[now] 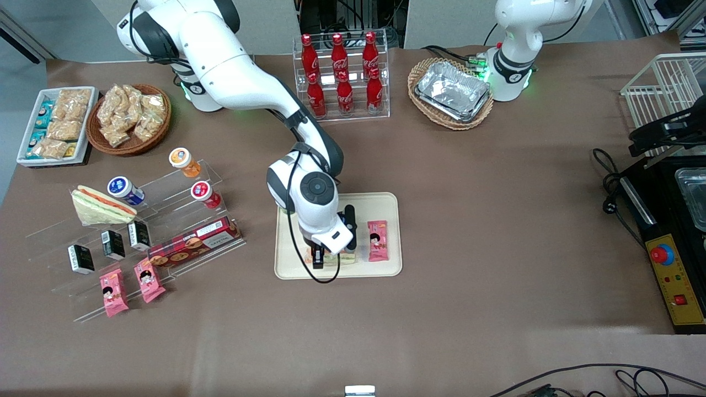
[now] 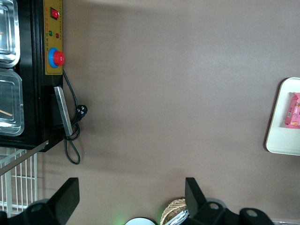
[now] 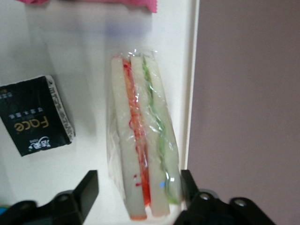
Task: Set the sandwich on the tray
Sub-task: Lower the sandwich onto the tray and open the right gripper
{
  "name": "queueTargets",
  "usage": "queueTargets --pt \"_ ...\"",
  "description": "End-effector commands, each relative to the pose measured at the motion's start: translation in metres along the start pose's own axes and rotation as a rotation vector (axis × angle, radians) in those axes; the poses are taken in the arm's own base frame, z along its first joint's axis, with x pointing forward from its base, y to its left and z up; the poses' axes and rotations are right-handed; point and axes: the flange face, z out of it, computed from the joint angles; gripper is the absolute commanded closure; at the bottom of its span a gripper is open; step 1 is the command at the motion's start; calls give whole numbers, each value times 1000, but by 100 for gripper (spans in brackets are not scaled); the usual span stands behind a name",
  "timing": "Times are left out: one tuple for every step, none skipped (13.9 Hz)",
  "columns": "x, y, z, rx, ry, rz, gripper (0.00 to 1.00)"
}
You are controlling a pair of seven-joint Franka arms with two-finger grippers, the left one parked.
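Note:
The sandwich, a clear-wrapped wedge with pale bread and red-orange and green filling, lies on the cream tray close to its rim. My right gripper is open just above it, with one finger on each side of the wedge's end. One finger stands close to the wrap and the other stands well apart from it. In the front view the gripper hangs over the part of the tray nearest the camera. The sandwich peeks out beside the gripper.
A pink snack packet and a black "Face" box also lie on the tray. A similar wedge sandwich sits on the acrylic shelf with bottles and packets toward the working arm's end. Cola bottles and a foil-tray basket stand farther from the camera.

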Motion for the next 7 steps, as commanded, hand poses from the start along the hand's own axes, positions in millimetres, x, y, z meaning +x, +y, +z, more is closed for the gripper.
queueTargets --pt "-14 8 -34 33 39 46 0" --pt "-17 10 -51 34 43 48 0" --pt "-21 11 -67 37 50 56 0" --pt "-26 10 -82 57 58 69 0" --pt "-31 10 -99 79 73 87 0" --pt "-41 12 -115 101 89 115 0" --pt "-52 11 -136 122 92 133 0"
